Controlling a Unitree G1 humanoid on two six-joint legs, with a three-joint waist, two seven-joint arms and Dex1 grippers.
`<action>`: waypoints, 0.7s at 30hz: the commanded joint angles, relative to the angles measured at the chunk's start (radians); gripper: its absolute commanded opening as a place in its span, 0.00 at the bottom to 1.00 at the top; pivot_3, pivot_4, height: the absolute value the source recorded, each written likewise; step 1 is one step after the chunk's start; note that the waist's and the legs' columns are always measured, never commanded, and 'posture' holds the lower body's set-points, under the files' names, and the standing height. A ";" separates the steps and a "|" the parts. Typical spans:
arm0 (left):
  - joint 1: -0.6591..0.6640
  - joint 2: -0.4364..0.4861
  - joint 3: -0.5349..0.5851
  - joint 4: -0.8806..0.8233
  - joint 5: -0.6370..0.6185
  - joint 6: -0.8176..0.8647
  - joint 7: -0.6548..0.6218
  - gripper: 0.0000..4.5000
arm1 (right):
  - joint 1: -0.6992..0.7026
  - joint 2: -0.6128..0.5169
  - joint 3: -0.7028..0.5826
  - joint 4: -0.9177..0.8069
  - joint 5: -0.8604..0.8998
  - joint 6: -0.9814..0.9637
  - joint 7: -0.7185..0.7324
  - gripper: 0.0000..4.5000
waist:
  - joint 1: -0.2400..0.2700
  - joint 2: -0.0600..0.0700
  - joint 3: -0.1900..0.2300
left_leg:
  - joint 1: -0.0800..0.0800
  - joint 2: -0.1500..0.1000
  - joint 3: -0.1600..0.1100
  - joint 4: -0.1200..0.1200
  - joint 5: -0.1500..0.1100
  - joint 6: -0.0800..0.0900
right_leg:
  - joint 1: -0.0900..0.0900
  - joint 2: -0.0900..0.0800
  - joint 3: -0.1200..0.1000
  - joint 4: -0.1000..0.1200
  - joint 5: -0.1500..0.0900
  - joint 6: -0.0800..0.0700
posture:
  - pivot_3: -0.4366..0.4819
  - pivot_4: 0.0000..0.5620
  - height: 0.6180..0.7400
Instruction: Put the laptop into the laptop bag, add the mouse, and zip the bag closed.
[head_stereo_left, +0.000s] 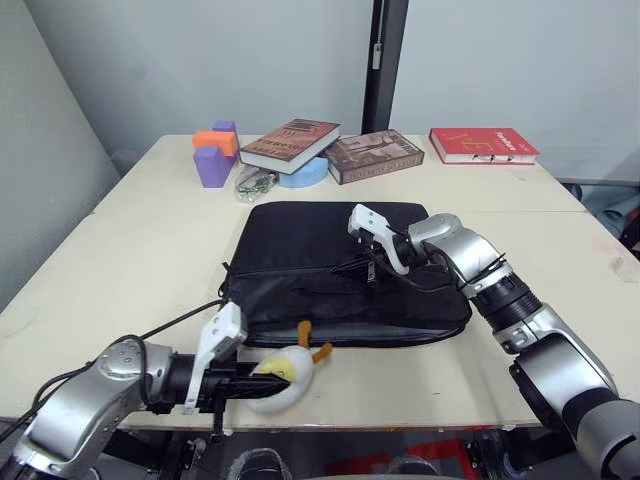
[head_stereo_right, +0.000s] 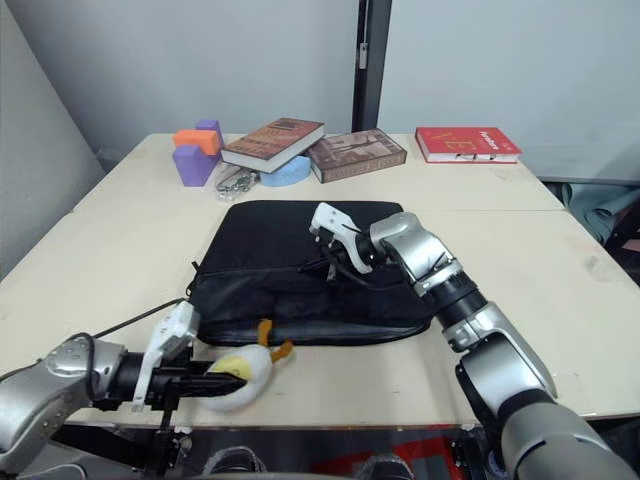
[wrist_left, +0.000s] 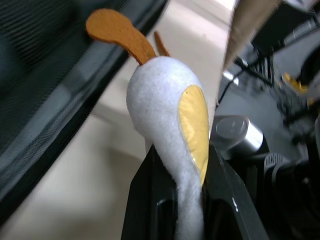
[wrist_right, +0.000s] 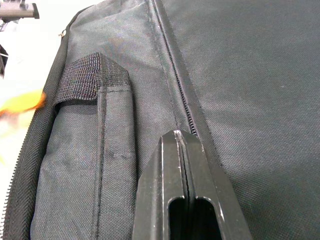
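One laptop bag (head_stereo_left: 340, 270) lies mid-table; the right gripper (wrist_right: 182, 137), fingers pressed together, rests on it. Left gripper (head_stereo_left: 238, 385) clamps one plush toy (head_stereo_left: 280, 375) at the near edge.

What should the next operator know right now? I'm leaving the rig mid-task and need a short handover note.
Left gripper: shut on the plush toy, a white-and-yellow egg shape with orange feet, at the table's near edge just in front of the laptop bag. That is not the mouse.
Right gripper: fingers pressed together, resting on the bag's top by a zipper line; I cannot tell whether it pinches a pull.
The bag lies flat mid-table. I cannot tell whether the laptop is inside or the main zipper closed.
Left to do: release the toy, check the bag's contents, add the mouse, finish zipping.
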 joint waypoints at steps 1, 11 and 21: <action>-0.056 -0.015 -0.054 0.027 0.025 -0.051 -0.034 0.00 | 0.038 -0.017 0.077 0.051 -0.058 0.051 0.003 0.00 | 0.000 0.000 0.000 | 0.000 0.000 0.000 0.000 0.000 0.000 | 0.000 0.000 0.000 0.000 0.000 0.000 | 0.48 0.27 1.00; -0.297 -0.135 -0.263 0.200 0.110 -0.141 -0.150 0.00 | 0.050 -0.031 0.068 0.027 -0.053 0.071 -0.008 0.00 | 0.009 0.001 -0.001 | 0.002 0.000 0.002 0.002 0.000 0.000 | 0.001 -0.001 0.002 0.003 0.000 0.000 | 0.48 0.27 1.00; -0.456 -0.283 -0.376 0.428 0.194 -0.271 -0.256 0.00 | 0.055 -0.039 0.061 0.009 -0.046 0.091 -0.021 0.00 | 0.023 0.000 -0.001 | 0.008 -0.001 0.005 0.003 0.000 0.001 | 0.004 -0.001 0.005 0.004 0.000 0.000 | 0.48 0.27 1.00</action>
